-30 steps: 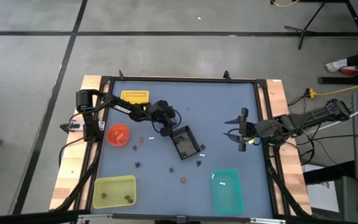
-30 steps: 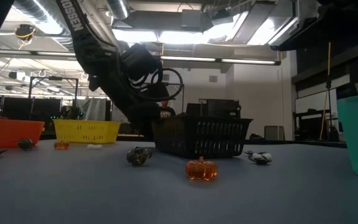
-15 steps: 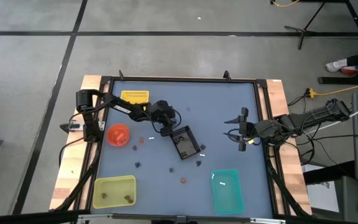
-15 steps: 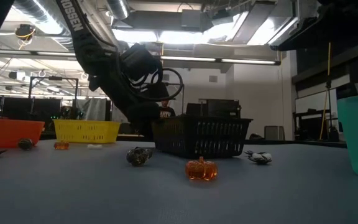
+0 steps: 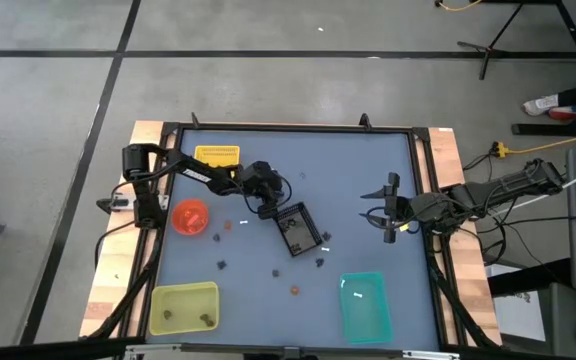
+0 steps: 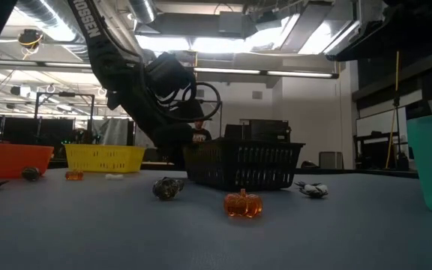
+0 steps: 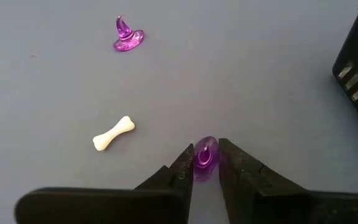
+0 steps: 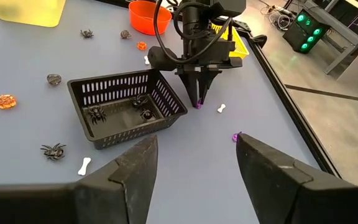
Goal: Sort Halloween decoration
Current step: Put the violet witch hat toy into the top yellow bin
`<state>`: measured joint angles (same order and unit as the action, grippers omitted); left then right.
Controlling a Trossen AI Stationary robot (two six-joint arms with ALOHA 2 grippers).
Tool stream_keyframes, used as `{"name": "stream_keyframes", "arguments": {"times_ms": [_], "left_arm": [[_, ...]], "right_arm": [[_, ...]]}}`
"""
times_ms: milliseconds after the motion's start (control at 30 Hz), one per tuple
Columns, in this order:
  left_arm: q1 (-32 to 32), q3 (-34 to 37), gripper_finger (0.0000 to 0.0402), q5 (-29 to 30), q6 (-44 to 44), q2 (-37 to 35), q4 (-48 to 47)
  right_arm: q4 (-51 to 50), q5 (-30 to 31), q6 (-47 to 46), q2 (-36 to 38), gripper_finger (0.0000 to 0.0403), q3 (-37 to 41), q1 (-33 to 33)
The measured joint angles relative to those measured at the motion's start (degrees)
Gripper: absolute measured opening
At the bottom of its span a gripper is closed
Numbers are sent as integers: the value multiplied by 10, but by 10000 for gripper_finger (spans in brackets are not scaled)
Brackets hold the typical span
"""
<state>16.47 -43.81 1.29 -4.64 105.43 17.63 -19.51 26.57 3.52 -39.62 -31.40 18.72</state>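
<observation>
**Caller:** Nothing on the table has shifted over the last second; both arms sit where they did, and only the left gripper [image 7: 205, 163] looks different, its fingers now drawn in on a purple witch hat [image 7: 204, 158].

**Partner:** So it's pinched?

**Caller:** Yes, in the left wrist view the two dark fingertips [image 7: 184, 163] press that little hat from both sides, right down at the blue table [image 5: 348, 180]. A white bone [image 7: 113, 134] lies near it, and a second purple witch hat [image 7: 127, 36] sits farther off, well apart.

**Partner:** What's crowding it?

**Caller:** The black basket [image 8: 126, 107] stands just beside the gripper, its slatted wall at the edge of the wrist view. Black spiders [image 8: 96, 112] lie inside it, and another spider [image 8: 53, 150] and a second bone [image 8: 84, 165] rest outside its near wall.

**Partner:** And the right side?

**Caller:** The right gripper [image 5: 389, 208] hangs over the table's right part, fingers spread wide, holding nothing.

**Partner:** The rest of the trinkets?

**Caller:** Scattered. An orange pumpkin [image 6: 243, 204] sits in front of the basket in the low view, with a dark trinket [image 6: 169, 187] near it. The orange bowl [image 5: 190, 216] and yellow basket [image 5: 217, 155] stand on the left, the yellow-green bin [image 5: 183, 307] holds two dark pieces, and the teal bin [image 5: 365, 304] holds something white.
</observation>
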Motion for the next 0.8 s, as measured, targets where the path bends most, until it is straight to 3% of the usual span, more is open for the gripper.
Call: {"name": "stream_keyframes", "arguments": {"times_ms": [500, 800], "left_arm": [[0, 0, 7, 1, 0, -1, 1], [0, 0, 3, 7, 0, -1, 1]], "right_arm": [[0, 0, 0, 0, 215, 0, 0], [0, 0, 0, 0, 215, 0, 0]]}}
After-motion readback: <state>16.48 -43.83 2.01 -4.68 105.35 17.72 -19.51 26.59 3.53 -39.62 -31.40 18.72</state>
